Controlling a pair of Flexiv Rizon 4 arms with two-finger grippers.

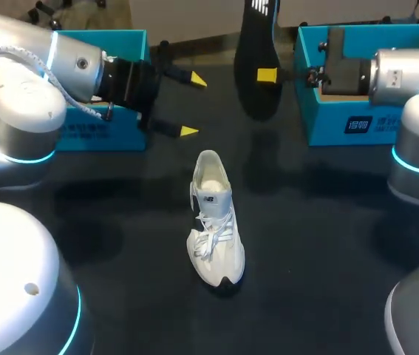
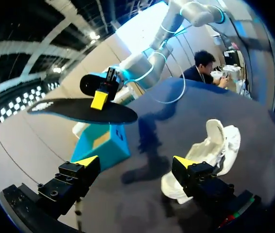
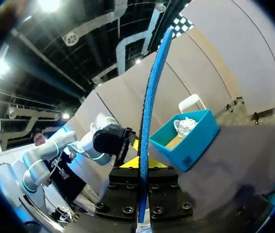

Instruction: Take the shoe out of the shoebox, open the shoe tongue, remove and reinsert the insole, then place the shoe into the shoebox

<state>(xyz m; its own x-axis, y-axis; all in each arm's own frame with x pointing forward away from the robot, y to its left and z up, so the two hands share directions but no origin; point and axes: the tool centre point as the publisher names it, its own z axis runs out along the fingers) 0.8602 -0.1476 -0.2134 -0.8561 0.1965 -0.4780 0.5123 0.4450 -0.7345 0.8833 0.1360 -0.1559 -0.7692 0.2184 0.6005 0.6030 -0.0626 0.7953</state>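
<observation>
The white lace-up sneaker (image 1: pixel 213 222) lies on the dark worktop (image 1: pixel 327 244), outside both boxes, with its heel toward 12 o'clock. The flat black insole (image 1: pixel 255 100) hangs in the air at 12 o'clock from it, pinched by the right gripper (image 1: pixel 268 75). The left gripper (image 1: pixel 192 105) is spread wide and holds nothing, at 11 o'clock from the sneaker.

To reinsert the insole well, I think the left gripper should first steady the sneaker and keep the tongue open. The insole should then enter toe end first, at a low angle.

Count: two sneakers (one in the left shoebox), one insole, two grippers and two teal cardboard boxes, the left shoebox (image 1: pixel 98 134) at 10 o'clock and the right shoebox (image 1: pixel 327 122) at 2 o'clock.
</observation>
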